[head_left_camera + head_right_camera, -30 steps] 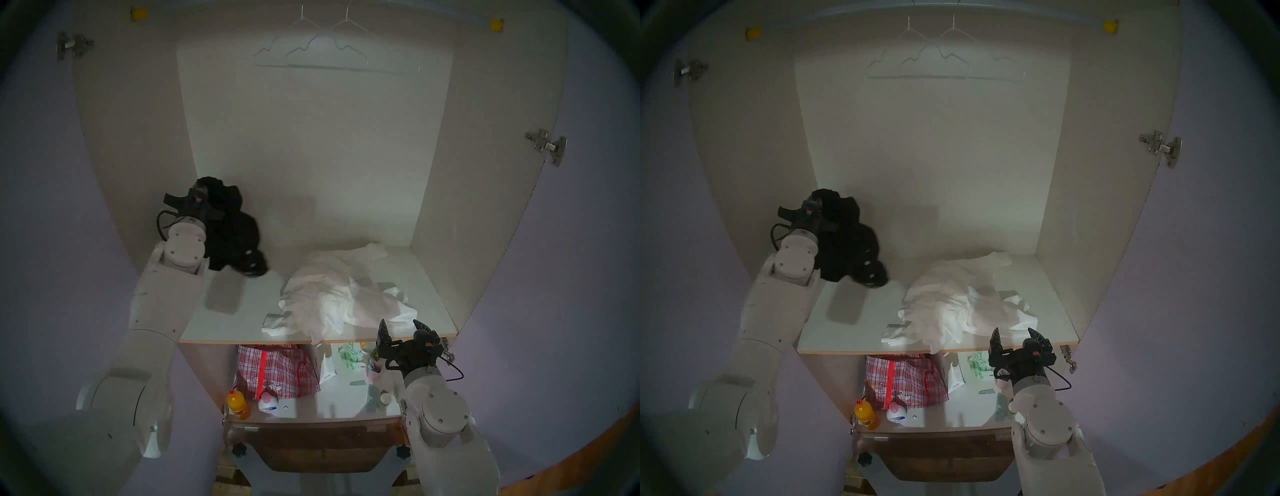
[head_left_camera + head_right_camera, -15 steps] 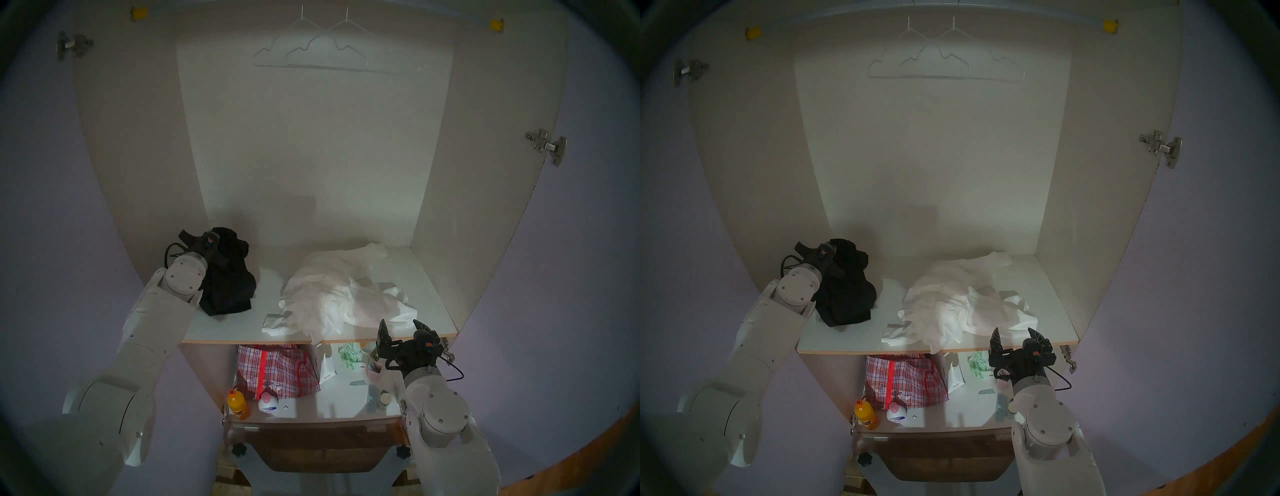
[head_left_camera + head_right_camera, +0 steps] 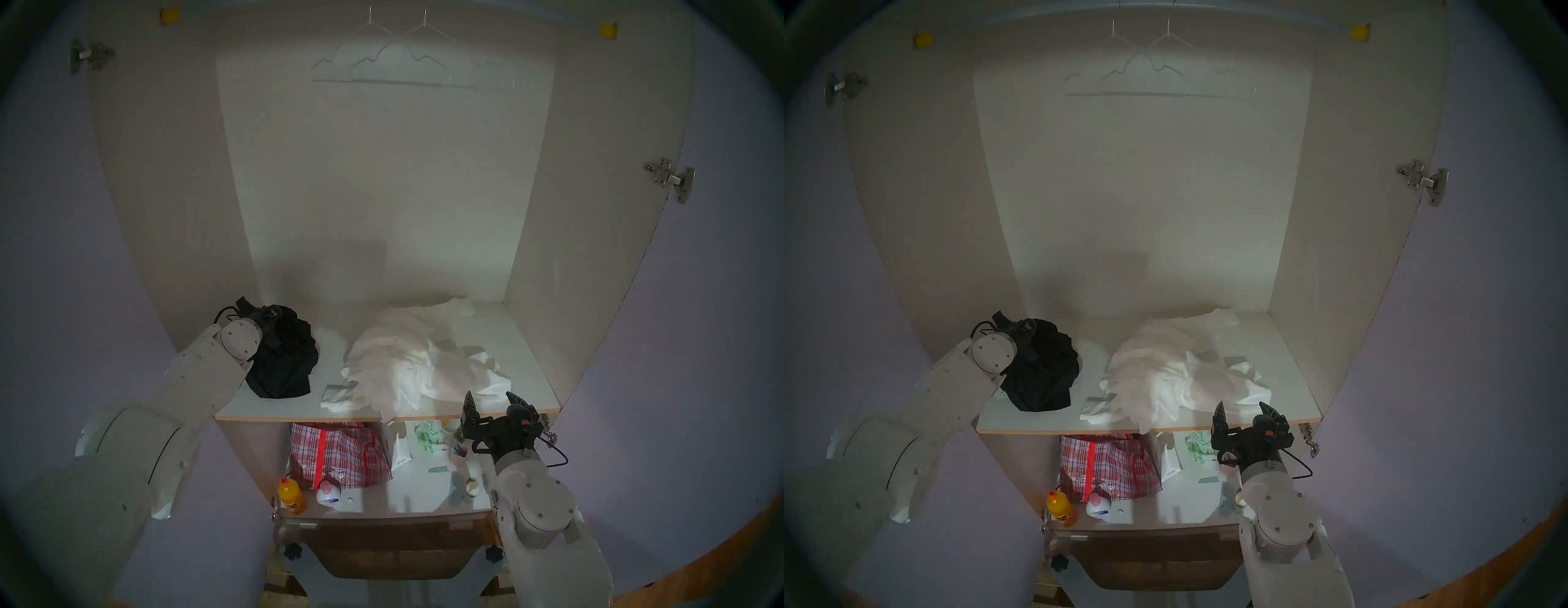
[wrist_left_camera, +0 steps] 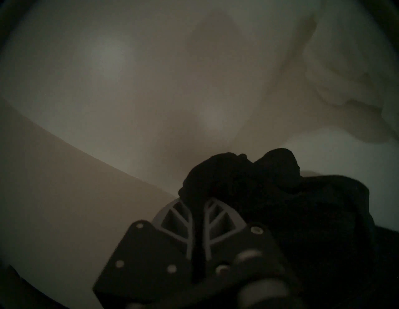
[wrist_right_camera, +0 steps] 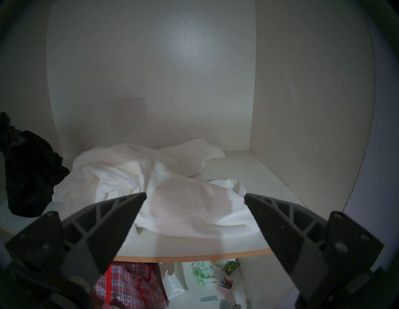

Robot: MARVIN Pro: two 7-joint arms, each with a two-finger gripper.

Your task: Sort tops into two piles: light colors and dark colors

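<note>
On the shelf (image 3: pixel 280 407) at left, left gripper (image 4: pixel 197 207) clamped on black garment (image 3: pixel 282 361), which rests bunched on the board. White garment heap (image 3: pixel 418 361) lies just right, apart from it. Right gripper (image 3: pixel 492 401), fingers spread, hovers at the shelf's front right edge.

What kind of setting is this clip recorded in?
Most likely the inside of an open wardrobe at home: wire hangers hang from a rail at the top, door hinges sit on the side panels, and a white shelf carries heaped clothes above a red-checked bag.
</note>
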